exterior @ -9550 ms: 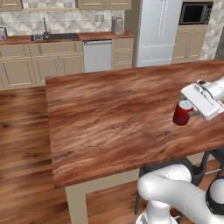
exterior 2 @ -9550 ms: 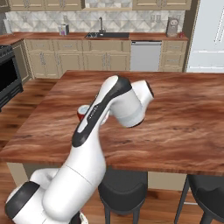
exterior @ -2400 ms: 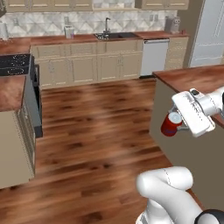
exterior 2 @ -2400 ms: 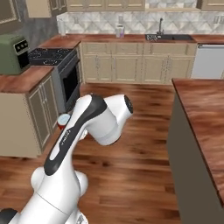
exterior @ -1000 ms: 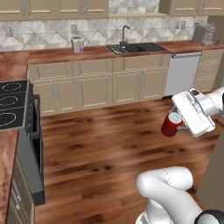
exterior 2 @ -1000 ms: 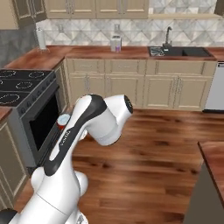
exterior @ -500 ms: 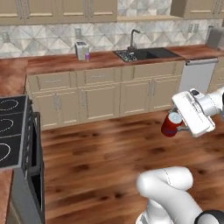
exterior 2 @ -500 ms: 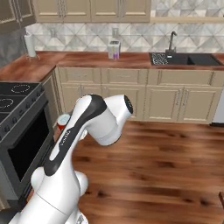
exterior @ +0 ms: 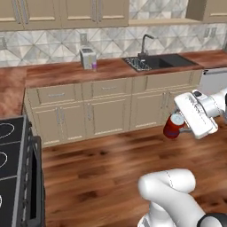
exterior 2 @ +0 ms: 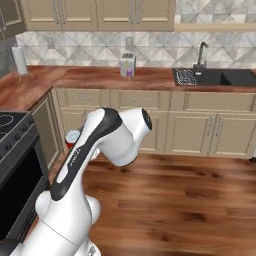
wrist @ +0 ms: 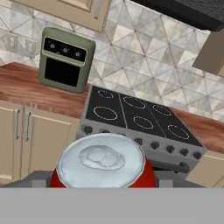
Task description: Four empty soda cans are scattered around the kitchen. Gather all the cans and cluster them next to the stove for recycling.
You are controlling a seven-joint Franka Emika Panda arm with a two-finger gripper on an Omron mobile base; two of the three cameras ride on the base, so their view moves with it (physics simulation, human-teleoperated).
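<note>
Since the earlier pictures the base has turned and driven, so the whole scene has shifted: the island is gone from sight and the wall counter with the sink (exterior: 159, 62) now stands ahead, while the arm's pose has changed somewhat.

The gripper (exterior: 179, 128) pinches a red soda can (exterior: 174, 126) by its sides and carries it upright in the air above the wood floor (exterior: 102, 164). In the hand view the silver top of this can is very near, and the stove (wrist: 140, 116) lies farther on, with a green toaster oven (wrist: 65, 59) on the counter to its left. In the left base view the black cooktop edge is at the near left.

I judge the empty can to be very light, thin-walled and smooth, so it may dent or slip; holding it at the middle of its body with mild force seems best. A small pale purple thing, possibly another can, stands beside the toaster (exterior: 88, 58) on the far counter. No brand or writing can be read on anything.
</note>
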